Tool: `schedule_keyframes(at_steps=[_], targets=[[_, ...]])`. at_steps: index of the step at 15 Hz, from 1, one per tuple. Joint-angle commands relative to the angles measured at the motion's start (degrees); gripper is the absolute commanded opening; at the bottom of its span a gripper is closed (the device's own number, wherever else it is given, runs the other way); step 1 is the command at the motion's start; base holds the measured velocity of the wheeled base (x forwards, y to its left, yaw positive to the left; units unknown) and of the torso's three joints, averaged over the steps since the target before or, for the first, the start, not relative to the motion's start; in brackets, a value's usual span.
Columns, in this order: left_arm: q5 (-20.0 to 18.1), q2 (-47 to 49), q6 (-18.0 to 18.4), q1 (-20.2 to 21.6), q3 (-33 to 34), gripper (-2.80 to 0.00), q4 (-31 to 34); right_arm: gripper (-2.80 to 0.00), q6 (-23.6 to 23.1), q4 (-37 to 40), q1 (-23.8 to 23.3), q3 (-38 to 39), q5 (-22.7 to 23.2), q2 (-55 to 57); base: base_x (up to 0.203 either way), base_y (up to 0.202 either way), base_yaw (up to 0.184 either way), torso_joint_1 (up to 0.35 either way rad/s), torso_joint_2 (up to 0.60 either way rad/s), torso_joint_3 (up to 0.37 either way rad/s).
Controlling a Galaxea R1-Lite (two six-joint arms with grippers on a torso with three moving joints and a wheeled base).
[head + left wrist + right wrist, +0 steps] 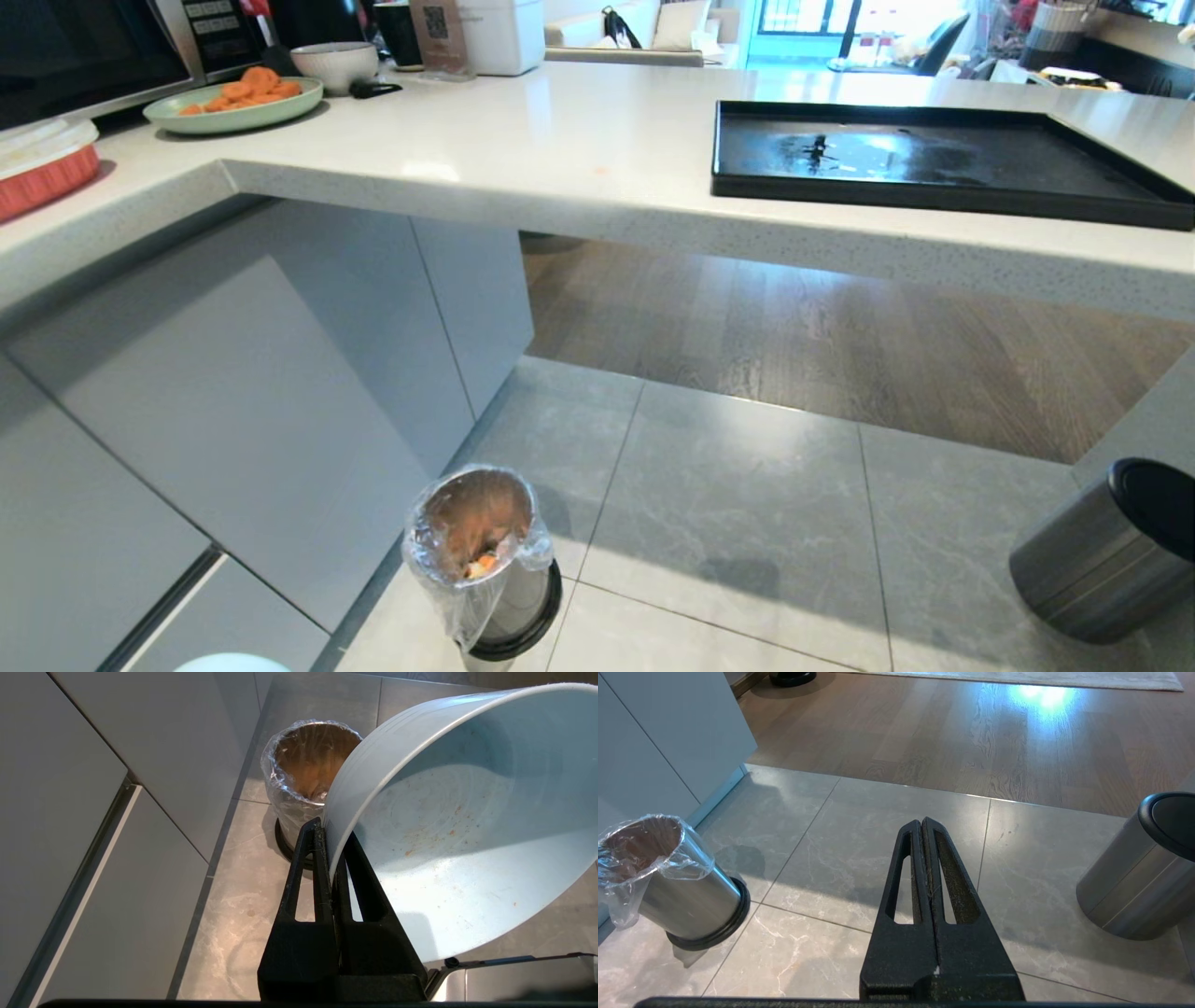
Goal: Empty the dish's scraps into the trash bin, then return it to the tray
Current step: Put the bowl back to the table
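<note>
A pale speckled table [560, 159] overhangs grey cabinet doors [233, 401]. Beneath it, grey marbled floor tiles [738, 523] meet brown wooden flooring [840, 345]. Beyond the table's far edge stand a sofa [644, 33] and a bright window [803, 19].

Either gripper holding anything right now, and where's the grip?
Left gripper pinches the dish by its rim, one finger inside, one outside. Right gripper is shut on nothing.

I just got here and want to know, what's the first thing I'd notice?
The pale blue dish, tipped on its side and pinched at its rim by the left gripper, with only orange specks inside. Beyond it on the tile floor stands the shiny trash bin, bag-lined. The black tray sits bare on the counter.
</note>
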Motion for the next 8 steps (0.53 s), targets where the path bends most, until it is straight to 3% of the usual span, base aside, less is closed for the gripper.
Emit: schedule_keyframes(at_steps=[1, 8], targets=[[0.0, 0.08, 0.0, -0.01, 0.0, -2.8, -0.03, -2.8, 0.0, -0.02, 0.01, 0.03, 0.0, -0.02, 0.0, 0.0, 0.0, 0.0, 0.0, 0.0], [0.0, 0.08, 0.0, -0.01, 0.0, -2.8, -0.03, -2.8, 0.0, -0.02, 0.01, -0.01, 0.03, -0.02, 0.0, 0.0, 0.0, 0.0, 0.0, 0.0]])
